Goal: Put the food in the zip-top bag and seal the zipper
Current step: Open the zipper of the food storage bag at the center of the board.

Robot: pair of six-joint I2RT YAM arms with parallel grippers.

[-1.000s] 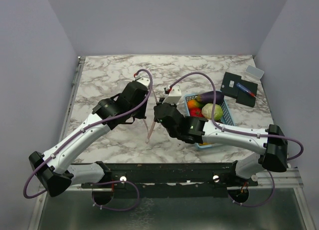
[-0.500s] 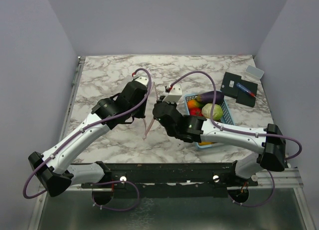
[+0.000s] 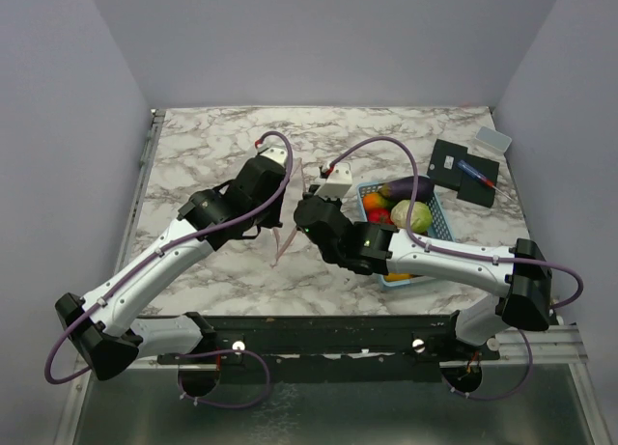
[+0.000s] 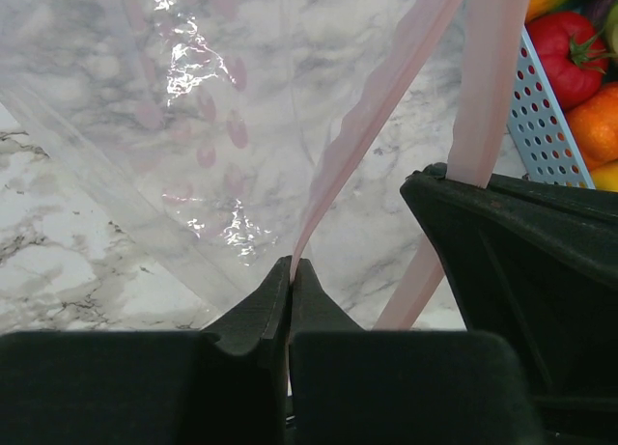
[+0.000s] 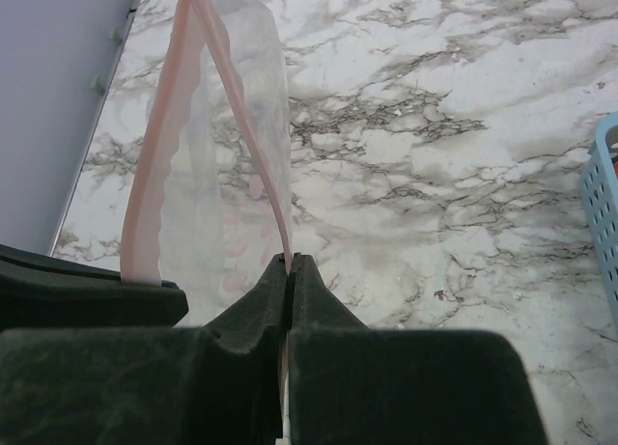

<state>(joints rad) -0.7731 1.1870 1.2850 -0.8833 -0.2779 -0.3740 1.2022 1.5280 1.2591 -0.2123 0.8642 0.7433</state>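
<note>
- My left jaws and right jaws each clamp a lip of the zipper [image 4: 488, 78]; the zip-top bag [image 4: 193, 126] hangs parted.
- All food [image 3: 410, 216] sits in the basket [image 3: 440, 221]; loading and sealing remain.

Marble tbl [image 3: 203, 146], plain lilac walls [image 3: 319, 40]

White arm links [image 3: 154, 262], black joints [image 3: 208, 211], looping purple cables [image 3: 386, 144], black jaws

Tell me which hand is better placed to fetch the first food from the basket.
The right hand: the basket lies nearer to it. It must first release the zipper; the left hand also pinches it.
</note>
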